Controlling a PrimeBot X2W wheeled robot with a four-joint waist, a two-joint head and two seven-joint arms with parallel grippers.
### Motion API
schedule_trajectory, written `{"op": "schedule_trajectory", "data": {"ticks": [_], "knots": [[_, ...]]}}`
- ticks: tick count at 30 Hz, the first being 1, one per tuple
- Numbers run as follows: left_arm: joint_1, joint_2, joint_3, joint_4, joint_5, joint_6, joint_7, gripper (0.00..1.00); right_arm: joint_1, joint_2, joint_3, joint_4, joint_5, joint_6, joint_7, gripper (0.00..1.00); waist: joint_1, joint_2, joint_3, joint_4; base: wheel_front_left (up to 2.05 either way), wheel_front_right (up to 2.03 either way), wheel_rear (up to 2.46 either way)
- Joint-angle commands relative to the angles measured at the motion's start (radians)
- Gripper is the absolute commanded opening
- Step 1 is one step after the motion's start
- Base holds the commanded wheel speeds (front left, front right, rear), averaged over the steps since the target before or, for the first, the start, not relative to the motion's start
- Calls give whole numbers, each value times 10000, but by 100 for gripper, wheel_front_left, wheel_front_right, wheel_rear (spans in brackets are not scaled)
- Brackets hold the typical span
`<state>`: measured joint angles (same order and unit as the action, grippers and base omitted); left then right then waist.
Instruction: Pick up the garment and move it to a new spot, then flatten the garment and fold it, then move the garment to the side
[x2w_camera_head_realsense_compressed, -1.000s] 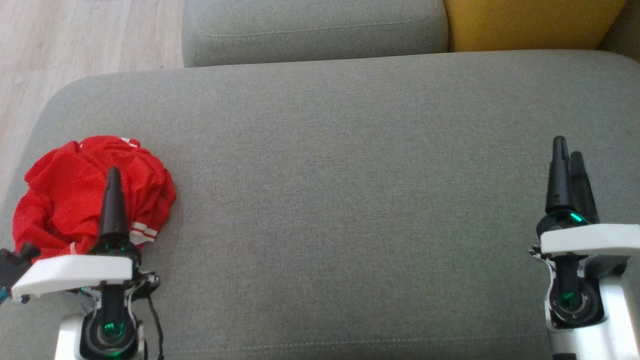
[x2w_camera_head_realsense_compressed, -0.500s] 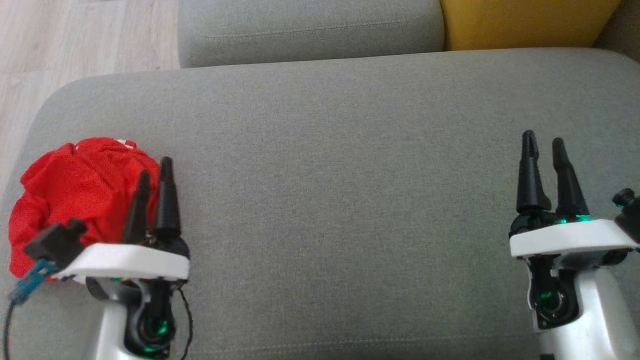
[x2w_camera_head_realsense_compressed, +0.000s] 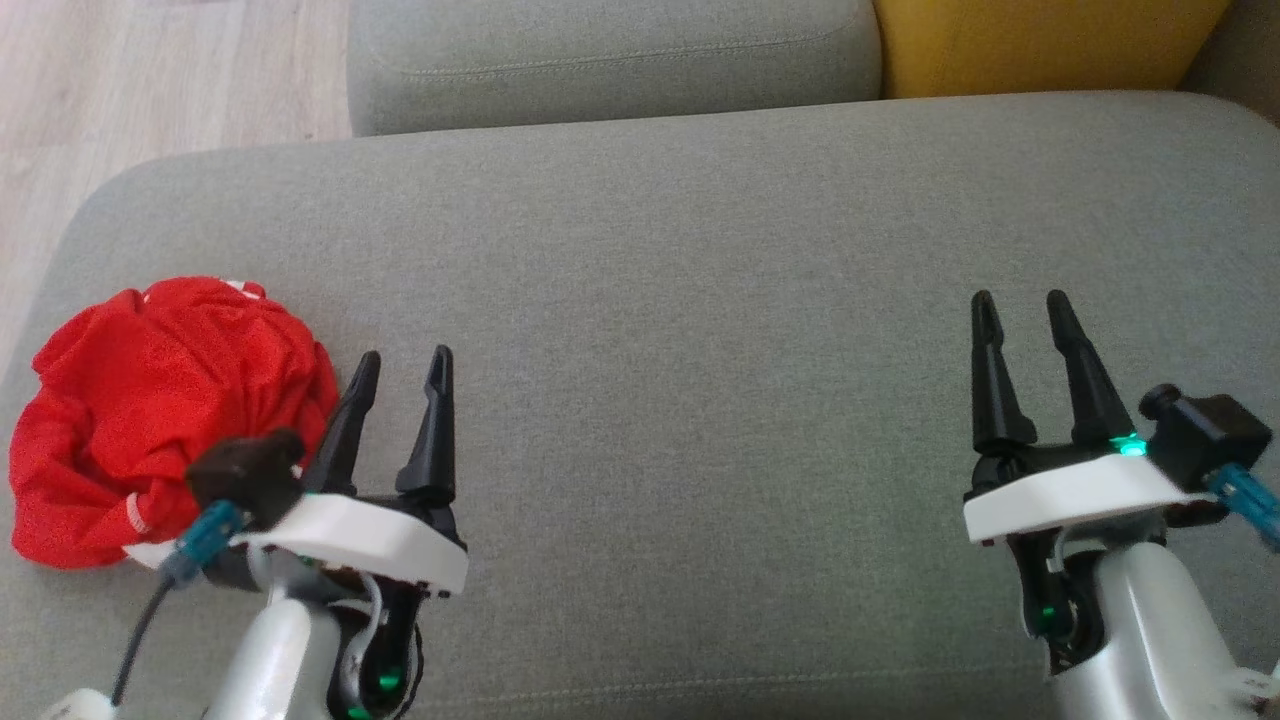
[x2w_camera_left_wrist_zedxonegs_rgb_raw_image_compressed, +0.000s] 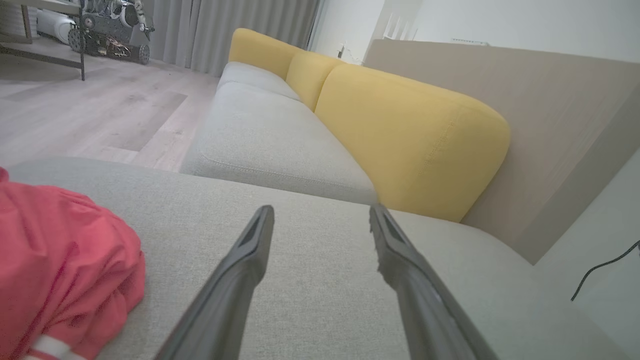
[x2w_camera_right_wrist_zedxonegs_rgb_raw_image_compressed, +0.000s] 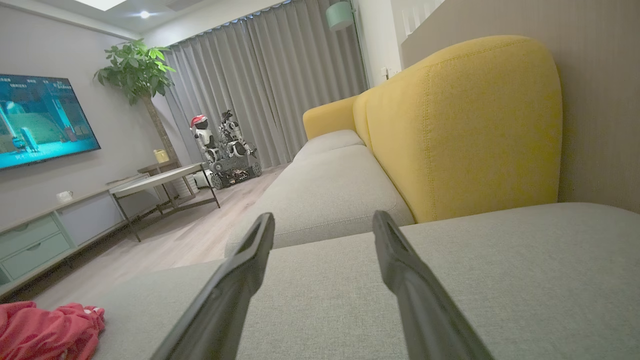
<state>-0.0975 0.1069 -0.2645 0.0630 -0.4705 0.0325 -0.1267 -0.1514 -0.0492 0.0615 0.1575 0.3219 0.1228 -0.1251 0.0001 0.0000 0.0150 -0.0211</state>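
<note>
The garment (x2w_camera_head_realsense_compressed: 160, 410) is a red piece of clothing with white trim, bunched in a heap at the left end of the grey sofa seat (x2w_camera_head_realsense_compressed: 680, 330). My left gripper (x2w_camera_head_realsense_compressed: 405, 360) hovers open just to the right of the heap, apart from it, with nothing between its fingers. In the left wrist view the garment (x2w_camera_left_wrist_zedxonegs_rgb_raw_image_compressed: 60, 270) lies at the lower left, beside the open left gripper (x2w_camera_left_wrist_zedxonegs_rgb_raw_image_compressed: 321, 214). My right gripper (x2w_camera_head_realsense_compressed: 1018, 303) stands open and empty over the right part of the seat. The right wrist view shows the garment (x2w_camera_right_wrist_zedxonegs_rgb_raw_image_compressed: 47, 330) far off at the lower left, past the open right gripper (x2w_camera_right_wrist_zedxonegs_rgb_raw_image_compressed: 323, 220).
A second grey seat cushion (x2w_camera_head_realsense_compressed: 610, 60) and a yellow back cushion (x2w_camera_head_realsense_compressed: 1040, 45) lie behind the seat. Wooden floor (x2w_camera_head_realsense_compressed: 150, 80) runs past the seat's left edge. Farther off stand a low table (x2w_camera_right_wrist_zedxonegs_rgb_raw_image_compressed: 160, 182), another robot (x2w_camera_right_wrist_zedxonegs_rgb_raw_image_compressed: 220, 145), a plant and a screen.
My left gripper has swung from over the garment to its right side and turned so both fingers show apart. My right gripper has shifted left and turned likewise. The camera has drifted slightly.
</note>
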Motion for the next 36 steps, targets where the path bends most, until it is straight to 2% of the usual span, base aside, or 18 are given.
{"op": "schedule_trajectory", "data": {"ticks": [1, 11, 18, 23, 27, 32, 36], "knots": [[-740, 275, 0, -297, 463, 216, -184, 100, -529, -128, 237, -287, -486, 54, -189, 100, -1, 0, 7, -15, 0, 0, 0], [-997, 795, -941, 71, 1506, 1252, -447, 100, -533, -70, 273, -30, -1563, 59, -454, 100, -1, 0, 37, -16, 0, 0, 0], [-1261, 1301, -1781, 421, 2520, 1744, -652, 100, -582, -34, 469, 213, -2595, 64, -653, 100, -1, 0, 30, -3, 0, 0, 0], [-1478, 1442, -2281, 551, 2944, 2133, -798, 100, -678, -25, 645, 335, -3424, 67, -801, 100, -1, 0, 38, -8, 0, 0, 0], [-1477, 1318, -2211, 326, 2735, 2421, -914, 100, -749, -15, 626, 291, -3668, 69, -920, 100, -1, 0, 43, -17, 0, 0, 0], [-1285, 1116, -1827, -10, 2536, 2455, -1061, 100, -740, -10, 683, 363, -3710, 73, -1062, 100, -1, 0, 36, -24, 0, 0, 0], [-953, 647, -1208, -163, 2143, 1990, -1178, 100, -661, -11, 821, 571, -3259, 75, -1093, 100, -1, 0, 2, -30, 0, 0, 0]]}}
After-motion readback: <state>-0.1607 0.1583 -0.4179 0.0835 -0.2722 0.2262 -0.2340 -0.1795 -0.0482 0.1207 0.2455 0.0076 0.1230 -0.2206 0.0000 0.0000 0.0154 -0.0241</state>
